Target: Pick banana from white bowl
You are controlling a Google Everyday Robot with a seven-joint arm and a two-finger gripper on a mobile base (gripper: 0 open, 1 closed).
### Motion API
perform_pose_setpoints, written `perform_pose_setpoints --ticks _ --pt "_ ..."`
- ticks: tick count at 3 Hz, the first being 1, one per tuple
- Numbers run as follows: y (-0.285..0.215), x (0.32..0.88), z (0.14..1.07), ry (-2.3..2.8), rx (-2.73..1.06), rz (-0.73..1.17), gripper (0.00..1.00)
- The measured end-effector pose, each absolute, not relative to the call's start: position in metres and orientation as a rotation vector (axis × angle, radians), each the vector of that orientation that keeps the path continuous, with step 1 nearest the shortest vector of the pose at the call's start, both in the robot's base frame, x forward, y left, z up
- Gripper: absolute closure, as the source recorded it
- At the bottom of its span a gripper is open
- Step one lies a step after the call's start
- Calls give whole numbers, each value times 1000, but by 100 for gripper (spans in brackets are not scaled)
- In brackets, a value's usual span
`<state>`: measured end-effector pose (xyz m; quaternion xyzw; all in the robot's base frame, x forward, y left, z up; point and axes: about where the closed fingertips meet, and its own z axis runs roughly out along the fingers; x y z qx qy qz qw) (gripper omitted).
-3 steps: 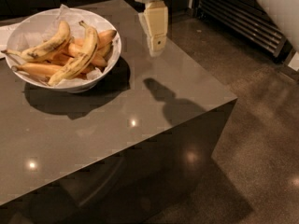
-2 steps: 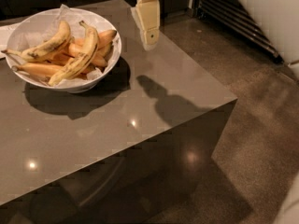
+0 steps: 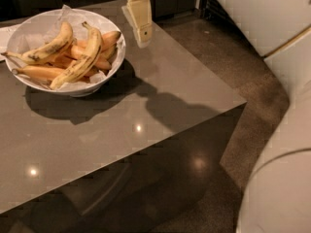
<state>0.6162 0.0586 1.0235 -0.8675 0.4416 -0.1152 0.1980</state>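
Observation:
The white bowl stands at the table's far left, lined with crinkled white paper. The banana, long and dull yellow with thin dark streaks, lies across the top of the pile with its dark stem pointing to the back. A shorter yellow banana with a dark blotch lies to its left, with smooth orange bananas beneath. My gripper, cream-coloured, hangs pointing down just right of the bowl's rim, above the table and apart from the fruit. It holds nothing that I can see.
The glossy grey table ends at a corner on the right, with brown floor beyond. White robot body parts fill the right side. A white sheet lies at the far left. Dark cabinets stand behind.
My gripper has moved left, from over the open table to just beside the bowl's right rim. The bowl and bananas have not moved.

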Motion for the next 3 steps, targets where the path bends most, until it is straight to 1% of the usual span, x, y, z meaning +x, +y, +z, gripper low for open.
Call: perform_pose_setpoints --ticks 2,3 --pt "85 617 1003 1143 -2488 -240 1" --pt "98 619 999 1101 -2519 -220 19"
